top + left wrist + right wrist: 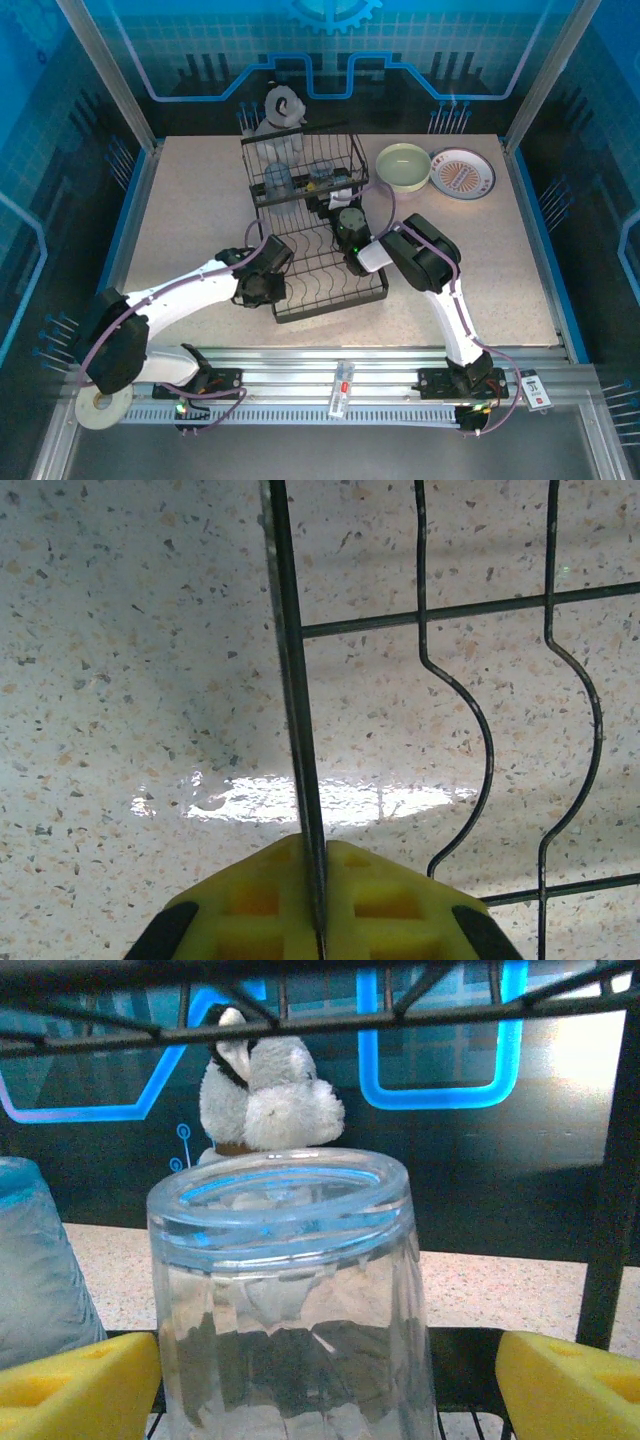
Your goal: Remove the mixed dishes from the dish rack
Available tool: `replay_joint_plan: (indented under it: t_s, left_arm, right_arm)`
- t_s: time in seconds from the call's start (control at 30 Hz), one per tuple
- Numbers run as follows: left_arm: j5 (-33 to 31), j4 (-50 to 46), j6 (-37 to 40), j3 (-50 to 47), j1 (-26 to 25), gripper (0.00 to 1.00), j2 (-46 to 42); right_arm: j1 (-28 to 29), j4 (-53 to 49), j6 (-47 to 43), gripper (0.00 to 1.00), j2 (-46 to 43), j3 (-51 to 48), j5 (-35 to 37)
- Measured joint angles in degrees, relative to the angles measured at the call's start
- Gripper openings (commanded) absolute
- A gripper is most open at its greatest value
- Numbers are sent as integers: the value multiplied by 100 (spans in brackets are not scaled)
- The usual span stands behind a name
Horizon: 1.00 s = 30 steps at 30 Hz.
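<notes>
The black wire dish rack stands mid-table, its raised basket tier at the far end. My left gripper is at the lower tray's left edge; in the left wrist view this gripper is shut on a rack wire. My right gripper reaches into the basket. In the right wrist view its yellow fingers stand open on either side of an upside-down clear ribbed tumbler. A second, bluish glass stands to its left. A pale green bowl and an orange-rimmed white plate lie on the table at the right.
A grey-and-white dog figurine stands behind the basket, also seen past the tumbler as the figurine. Rack bars cross above and to the right of the tumbler. A tape roll lies at the near left by the rail.
</notes>
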Motion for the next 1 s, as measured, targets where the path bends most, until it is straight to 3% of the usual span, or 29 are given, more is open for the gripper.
replay_joint_plan:
  t_s: [0.57,1.0]
  left_arm:
    - [59,-221,-11,127,0,0,96]
    - [103,-321,79,160,-4,0,160]
  right_arm:
    - [-125,-146,-59,88,623,695,-179]
    - [-162,-79,7,71,708,820,-109]
